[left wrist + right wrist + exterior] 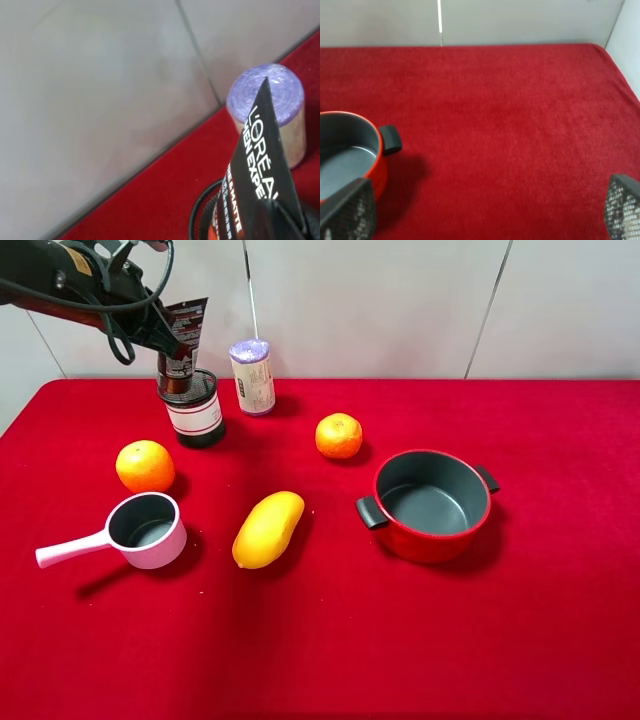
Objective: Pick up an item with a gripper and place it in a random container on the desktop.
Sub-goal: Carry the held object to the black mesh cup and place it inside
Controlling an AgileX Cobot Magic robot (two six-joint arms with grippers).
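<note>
in the upper left of the high view the left claw (163, 337) is pinched shut on the tube (186, 324). it holds the tube in the air, flat end up, right over the mesh cup (196, 408). the low end of the tube is at the mouth of the cup. i can't tell if it is dipping inside yet. the roll of purple bags stands just beside the cup, to the right.

i think the tube is light and a bit squishy. a hard pinch would dent it, but it would not break. its skin looks smooth and shiny, so it could slip. the best spot to hold looks like the flat sides near the middle, and that is about where the claw has it. it looks a bit longer than the cup is deep, so i guess the top would poke out.

the tube is dark, almost black, with big white letters and some small orange-red writing lower down. the top is pressed flat, and the bottom has a brownish cap.

the right claw (485, 215) is wide open and holds nothing. it sits at the bottom of its own view, near the red pot (379, 167).
</note>
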